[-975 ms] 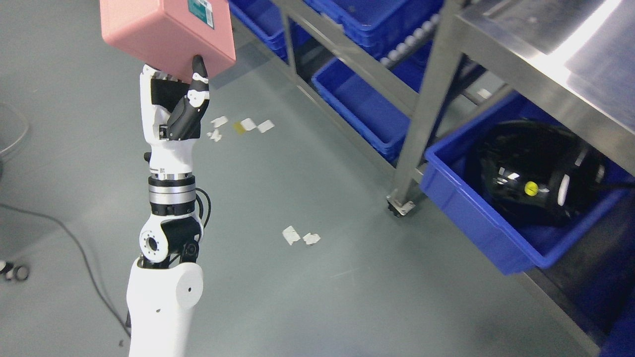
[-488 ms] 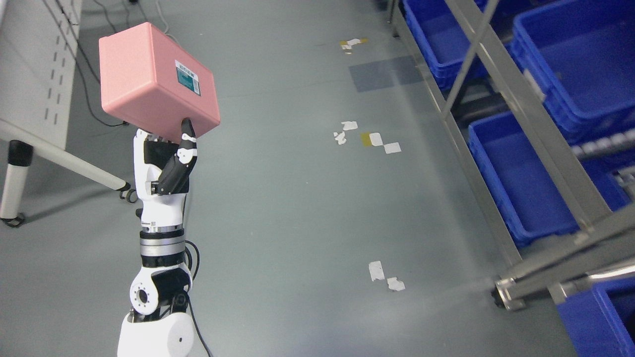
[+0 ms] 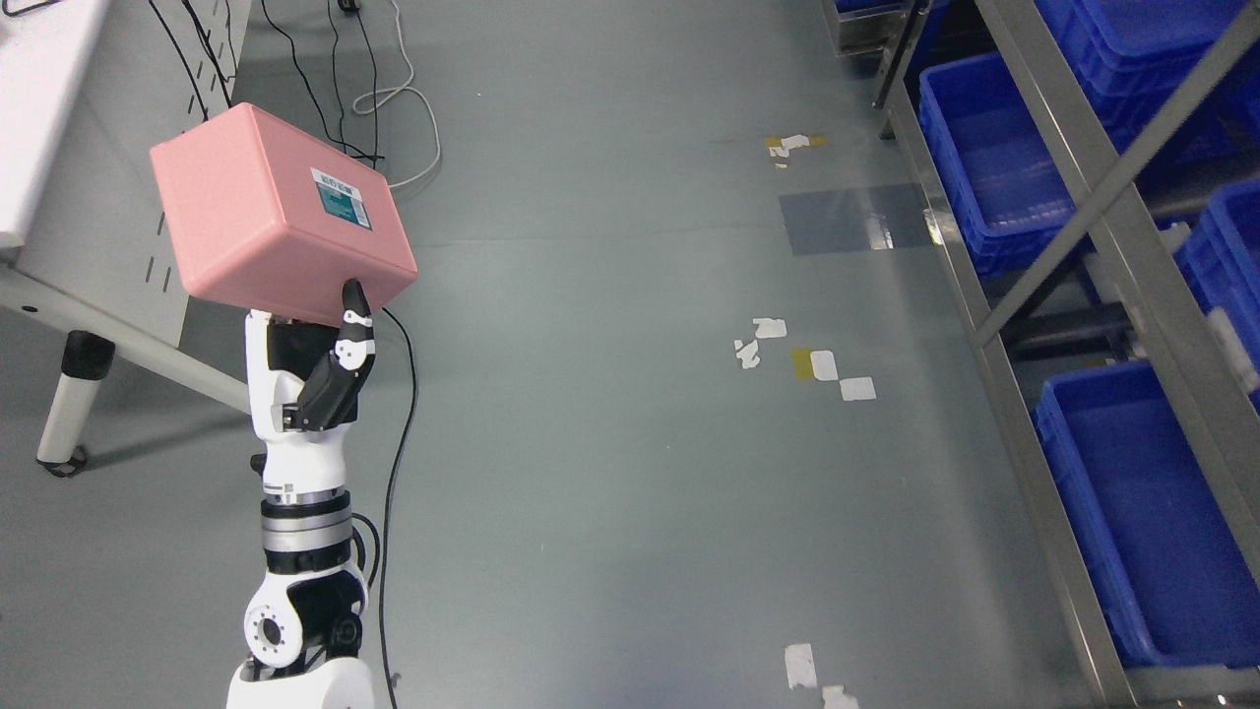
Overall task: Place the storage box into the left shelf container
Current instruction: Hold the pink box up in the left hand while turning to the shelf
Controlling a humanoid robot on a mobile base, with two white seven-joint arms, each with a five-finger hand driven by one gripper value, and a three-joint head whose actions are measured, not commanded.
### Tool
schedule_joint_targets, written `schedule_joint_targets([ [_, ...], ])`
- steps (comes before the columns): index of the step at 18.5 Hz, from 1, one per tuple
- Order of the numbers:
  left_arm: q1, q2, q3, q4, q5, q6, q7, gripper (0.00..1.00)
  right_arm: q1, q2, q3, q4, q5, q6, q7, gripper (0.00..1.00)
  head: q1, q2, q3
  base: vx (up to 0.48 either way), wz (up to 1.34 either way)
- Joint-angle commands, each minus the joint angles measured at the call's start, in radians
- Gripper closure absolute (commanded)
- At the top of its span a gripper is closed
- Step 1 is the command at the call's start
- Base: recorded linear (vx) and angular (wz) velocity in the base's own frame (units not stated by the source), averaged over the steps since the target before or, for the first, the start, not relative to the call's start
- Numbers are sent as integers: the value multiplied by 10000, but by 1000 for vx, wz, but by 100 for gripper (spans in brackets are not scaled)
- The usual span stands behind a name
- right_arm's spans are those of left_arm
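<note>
looking down, i see my left hand [image 3: 313, 369] holding the pink storage box [image 3: 276, 228] up high. my view has swung left, so the blue bins [image 3: 1132, 512] on the shelf [image 3: 1024, 473] now sit far right, well apart from the box.

Open grey floor [image 3: 610, 473] runs wide between the left hand [image 3: 310, 379], closed on the pink storage box [image 3: 276, 241], and the steel shelf frame [image 3: 1024, 394] at right. White table [image 3: 69, 197] with its leg stands close behind the box; cables [image 3: 394, 394] trail beside the arm. Blue bins [image 3: 1142, 512] fill the shelf bays behind a diagonal brace [image 3: 1102, 187].
</note>
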Motion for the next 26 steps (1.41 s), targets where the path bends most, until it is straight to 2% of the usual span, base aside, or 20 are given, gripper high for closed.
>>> schedule_joint_targets([
  [1,253,164,469,-142,-76,-27,-25,95,-30,-175,1,-175,-215,6,16,0,0,0,0,470,159],
  [17,514,164,453,-127,-230,-180,-178,94,-31,-175,1,-175,-215,6,32,0,0,0,0,585,172],
  [26,974,164,346,-127,-306,-364,-178,94,-31,-175,1,-175,-215,6,32,0,0,4,0,626,-238],
])
